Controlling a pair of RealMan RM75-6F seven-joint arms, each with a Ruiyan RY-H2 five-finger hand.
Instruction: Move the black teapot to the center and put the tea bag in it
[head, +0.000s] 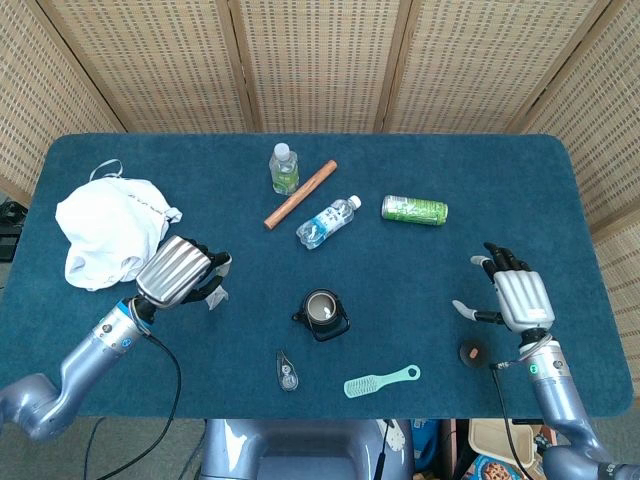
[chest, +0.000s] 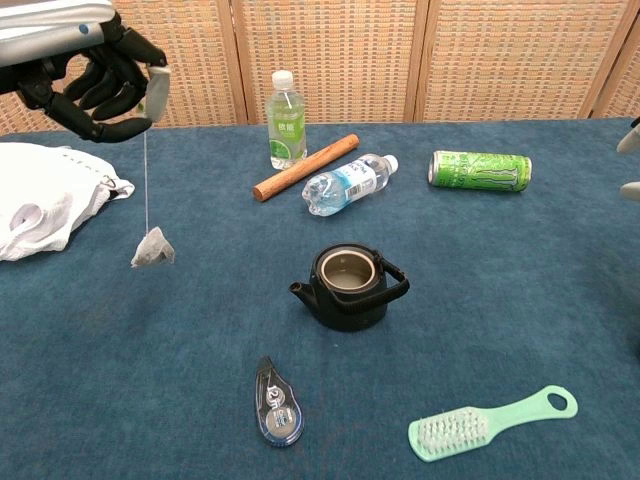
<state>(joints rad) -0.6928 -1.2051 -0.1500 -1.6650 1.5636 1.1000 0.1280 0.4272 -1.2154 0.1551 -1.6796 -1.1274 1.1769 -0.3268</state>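
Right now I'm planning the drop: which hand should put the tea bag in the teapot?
Left. The left hand already holds the tea bag by its string; the right hand is empty.

Chest view: right hand (chest: 630, 160) cut off by the right edge, only fingertips visible; finger posture cannot be read there. Left hand (chest: 85, 60) cropped at the top-left corner. Head view: tea bag (chest: 152, 250) partly visible under that hand. White cloth (chest: 40, 200) cut by the left edge.
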